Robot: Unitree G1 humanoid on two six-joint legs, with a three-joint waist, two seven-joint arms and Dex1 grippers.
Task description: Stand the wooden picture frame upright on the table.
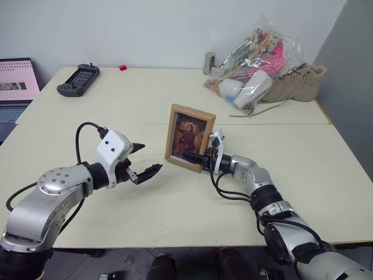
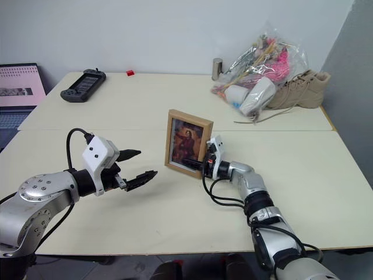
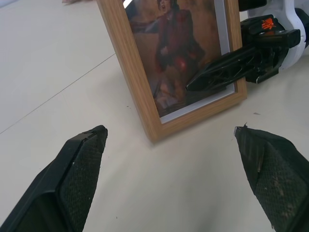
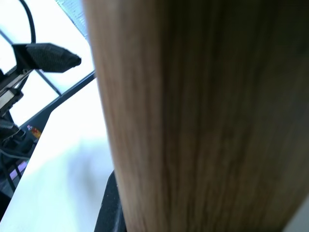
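Left eye view: frame stands near picture centre on the tabletop, just below the seam, picture side toward the camera. Right gripper reaches in from lower right and is clamped on the frame's lower right edge; in the left wrist view one black finger lies across the glass at that corner. Left gripper hovers to the left of the frame, apart from it, jaws spread wide, nothing between them.

Judgement: frame is about upright with its bottom edge apparently on the tabletop. Step in hand is settling and release. Easel stand at the back is hidden, so I cannot tell whether it is folded out.

To do it well:
- Let the frame lean slightly back onto the stand before letting go.
- Open the right jaws slowly, without dragging the corner sideways.
- Withdraw along the frame's edge, toward lower right, not across its face.
- Keep the left gripper close on the far side to catch a tip.

Risk: finger on the glass may pull the frame forward on release.
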